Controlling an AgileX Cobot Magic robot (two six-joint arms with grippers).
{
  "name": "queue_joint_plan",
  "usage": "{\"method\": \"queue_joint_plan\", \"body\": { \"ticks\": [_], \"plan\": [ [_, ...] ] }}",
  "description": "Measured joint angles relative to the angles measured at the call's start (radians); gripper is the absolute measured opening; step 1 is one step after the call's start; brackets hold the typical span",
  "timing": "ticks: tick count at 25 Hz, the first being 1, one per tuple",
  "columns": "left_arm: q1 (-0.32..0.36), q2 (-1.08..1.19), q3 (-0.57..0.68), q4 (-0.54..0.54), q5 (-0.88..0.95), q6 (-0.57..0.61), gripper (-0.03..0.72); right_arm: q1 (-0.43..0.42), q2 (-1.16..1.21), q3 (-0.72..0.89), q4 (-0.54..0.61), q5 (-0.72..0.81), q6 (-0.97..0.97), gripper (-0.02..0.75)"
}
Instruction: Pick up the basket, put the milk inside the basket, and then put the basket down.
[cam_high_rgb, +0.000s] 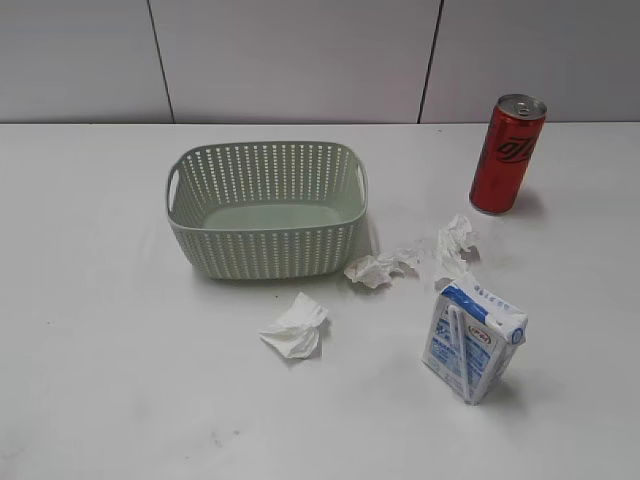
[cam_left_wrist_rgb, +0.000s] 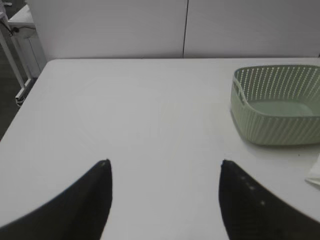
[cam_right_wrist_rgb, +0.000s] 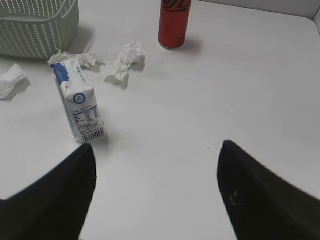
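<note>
We start at our left gripper (cam_left_wrist_rgb: 165, 170): its jaws stand wide apart with nothing between them, hanging over bare white desk (cam_left_wrist_rgb: 140, 120). The sage-green basket (cam_left_wrist_rgb: 276, 105) sits ahead and to the right of it, well apart, so we judge this arm is already moving to reach for a handle. Our right gripper (cam_right_wrist_rgb: 156, 150) is likewise spread and empty, with the milk carton (cam_right_wrist_rgb: 79, 102) standing just beyond its left finger (cam_right_wrist_rgb: 60, 195), not touched. That position looks to us like a ready stance for taking the carton once the basket is lifted.

In the exterior view the basket (cam_high_rgb: 266, 208) rests flat on the desk, upright and empty, its cut-out handles at the short ends where a jaw could hook in. The milk carton (cam_high_rgb: 471, 337) stands upright near the front right, well apart from the basket, its straw along the face turned to the camera. Between them lie crumpled tissues: one (cam_high_rgb: 296, 327) just in front of the basket, another (cam_high_rgb: 380, 267) beside its right corner, a third (cam_high_rgb: 456, 240) further right. A red soda can (cam_high_rgb: 507, 153) stands at the back right, clear of everything.

Neither arm shows in the exterior view. Each wrist view shows only the dark fingertips, cut off by the lower edge. The left wrist view crops the basket's right side, and the right wrist view clips the can's top and most of the basket. The print on the carton is too small to read.
</note>
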Motion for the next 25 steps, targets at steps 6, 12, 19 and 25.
{"method": "queue_joint_plan", "body": {
  "ticks": [6,12,19,25],
  "plan": [
    [0.000,0.224,-0.057,0.000,-0.045,-0.001,0.508,0.000,0.000,0.000,0.000,0.000,0.000,0.592],
    [0.000,0.509,-0.131,-0.006,-0.096,0.001,0.508,0.000,0.000,0.000,0.001,0.000,0.000,0.592],
    [0.000,0.843,-0.274,-0.012,-0.108,-0.001,0.508,0.000,0.000,0.000,0.001,-0.001,0.000,0.592],
    [0.000,1.062,-0.420,-0.026,-0.111,0.002,0.508,0.000,0.000,0.000,0.001,-0.001,0.000,0.591]
  ]
}}
